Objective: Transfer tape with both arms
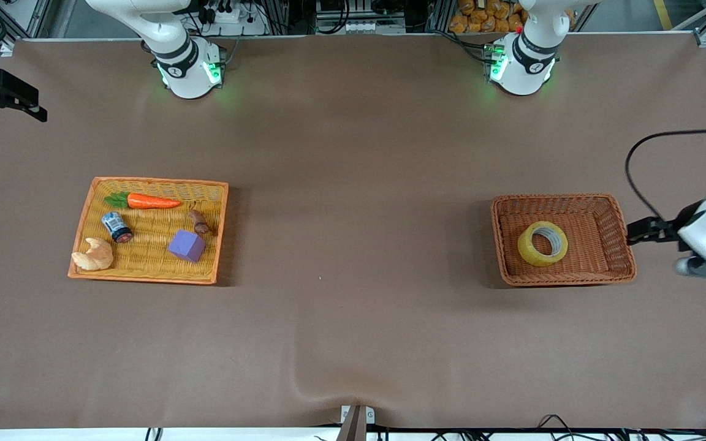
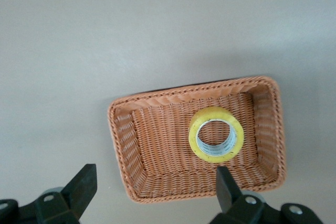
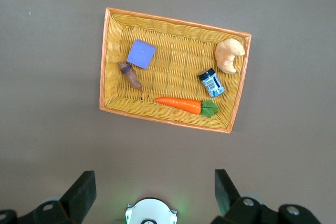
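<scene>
The ring-shaped roll of yellowish translucent packing tape (image 1: 542, 243) with a grey-white core lies flat in the deep brown wicker basket (image 1: 616, 211), at the right of the front view, toward the left arm's end of the table. In the left wrist view the tape (image 2: 216, 134) sits near one end wall of the basket (image 2: 126, 140).

The left gripper (image 2: 153, 186) hangs above the table beside that basket, at the right edge of the front view, its black fingers (image 2: 81, 184) spread wide with nothing between them.

The right gripper (image 3: 152, 190) is up over the table near its own arm's base, fingers wide apart and holding nothing; this arm waits.

At the left of the front view a flat yellow wicker tray with an orange rim (image 1: 157, 278) holds an orange toy carrot with green leaves (image 1: 152, 201), a small blue-grey can (image 1: 116, 226), a purple cube (image 1: 187, 245), a tan croissant (image 1: 94, 255) and a small brown piece (image 1: 199, 222) I cannot identify
</scene>
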